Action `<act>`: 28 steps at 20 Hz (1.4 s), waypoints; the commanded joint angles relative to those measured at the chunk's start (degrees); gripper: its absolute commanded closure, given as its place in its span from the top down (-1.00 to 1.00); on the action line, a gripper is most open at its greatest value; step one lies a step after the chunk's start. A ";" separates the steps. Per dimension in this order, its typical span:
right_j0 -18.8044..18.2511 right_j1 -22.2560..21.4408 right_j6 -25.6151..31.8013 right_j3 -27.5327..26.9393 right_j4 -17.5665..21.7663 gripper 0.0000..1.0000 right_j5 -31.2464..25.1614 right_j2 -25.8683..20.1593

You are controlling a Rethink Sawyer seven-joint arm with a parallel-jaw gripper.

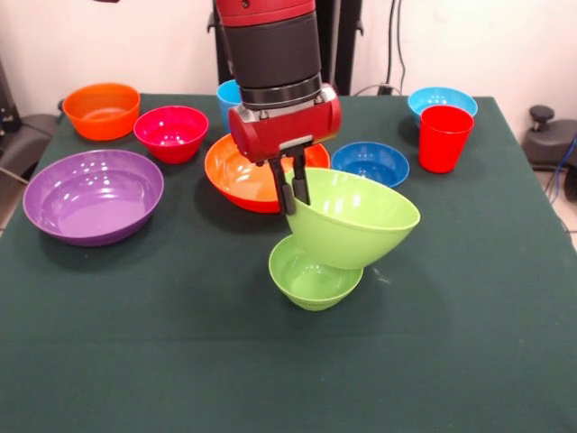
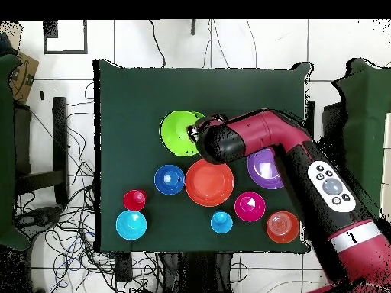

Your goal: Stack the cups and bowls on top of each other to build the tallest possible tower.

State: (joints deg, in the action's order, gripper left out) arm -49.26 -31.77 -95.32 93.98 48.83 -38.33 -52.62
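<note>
My gripper is shut on the rim of the large lime green bowl and holds it tilted, its base resting on the small lime green bowl at mid table. Seen from overhead the green bowls lie partly under my arm. The large orange bowl sits just behind my gripper, with the dark blue bowl to its right. The large purple bowl, small orange bowl and magenta-red bowl stand at the left. The red cup and light blue bowl stand far right. The light blue cup is half hidden behind my arm.
The green table has open cloth along the front edge and at the front right. Cables and floor tiles surround the table in the overhead view.
</note>
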 commanded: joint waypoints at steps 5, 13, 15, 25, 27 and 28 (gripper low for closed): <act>0.75 0.58 23.85 -4.88 0.84 -1.00 -8.02 -0.11; 3.71 2.88 27.24 -6.69 3.22 -1.00 -11.57 3.69; 3.50 3.25 27.71 -6.56 3.50 -1.00 -11.64 4.08; 3.41 3.85 27.07 -6.23 4.35 -1.00 -10.59 3.97; 3.49 3.84 27.03 -6.30 4.34 -1.00 -10.66 3.96; 3.52 3.84 26.95 -6.29 4.42 -1.00 -10.63 4.01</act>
State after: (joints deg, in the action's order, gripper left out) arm -48.21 -28.71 -85.72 90.42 49.41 -43.48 -52.32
